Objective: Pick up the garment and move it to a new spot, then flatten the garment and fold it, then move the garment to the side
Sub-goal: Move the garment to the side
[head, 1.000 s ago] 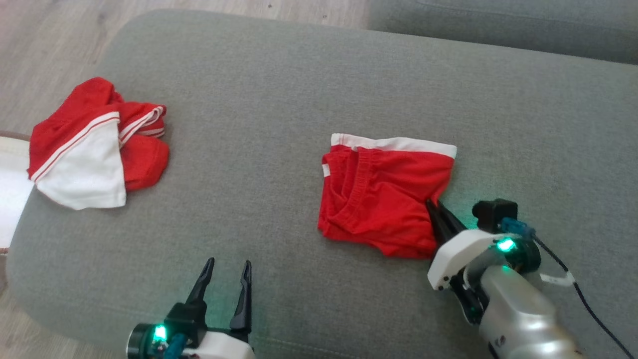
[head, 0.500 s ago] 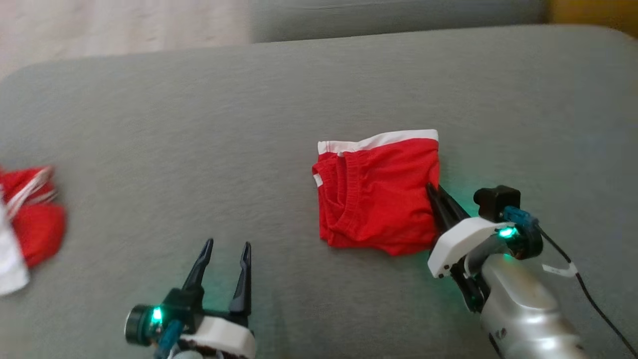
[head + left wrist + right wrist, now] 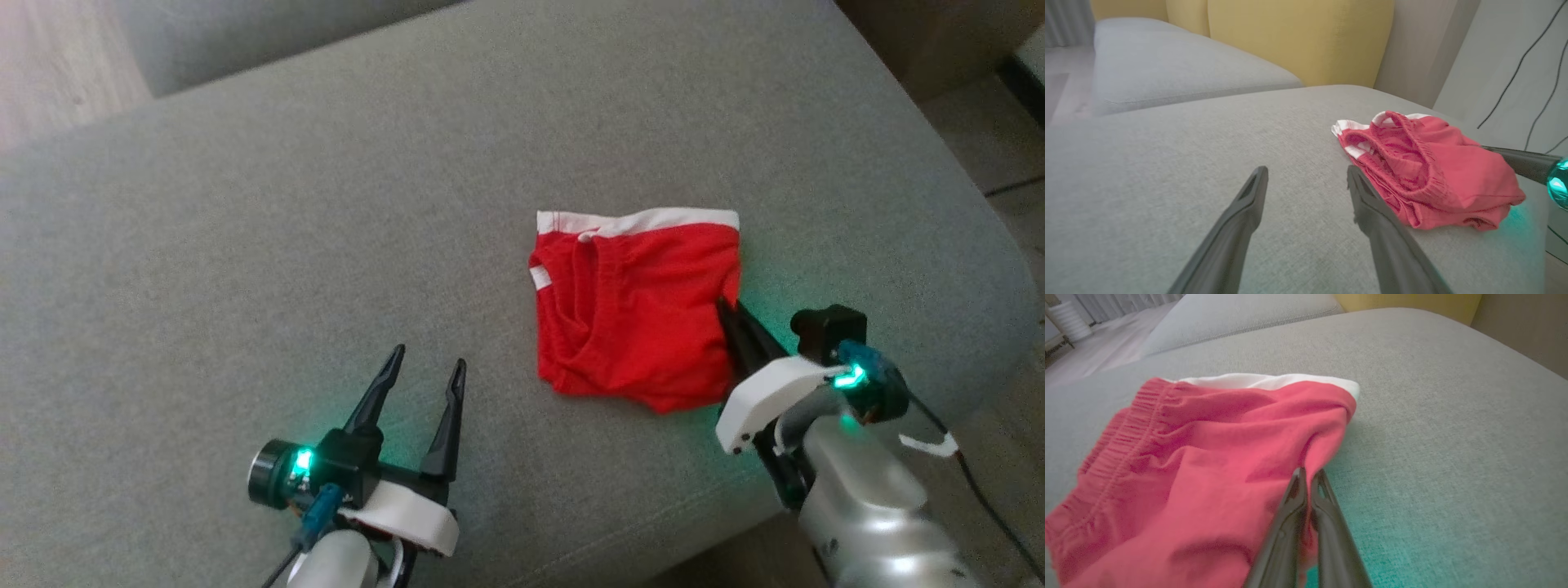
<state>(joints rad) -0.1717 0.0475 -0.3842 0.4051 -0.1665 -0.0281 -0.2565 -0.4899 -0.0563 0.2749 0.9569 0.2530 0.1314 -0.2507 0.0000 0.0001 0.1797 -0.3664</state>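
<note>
The garment point(image 3: 637, 318), red shorts with a white band, lies folded on the grey sofa cushion point(image 3: 326, 204). My right gripper point(image 3: 725, 306) is shut on the garment's right edge. In the right wrist view the fingertips point(image 3: 1309, 473) meet in a fold of the red cloth point(image 3: 1208, 465). My left gripper point(image 3: 430, 356) stands open over bare cushion, to the left of the garment and nearer me, holding nothing. In the left wrist view its open fingers point(image 3: 1307, 169) point past the garment point(image 3: 1433, 171), which lies to their right, with the right gripper's dark finger point(image 3: 1515, 159) at the far side.
The cushion's rounded right edge point(image 3: 1004, 269) drops to the floor close to the right arm. A second grey cushion point(image 3: 1167, 69) and yellow back cushions point(image 3: 1298, 36) lie beyond. Cables point(image 3: 1535, 61) hang on the wall.
The camera has swung right, and a red and white pile has left the view on the left. The right jaws closed on the garment, which slid with them toward the cushion's right edge.
</note>
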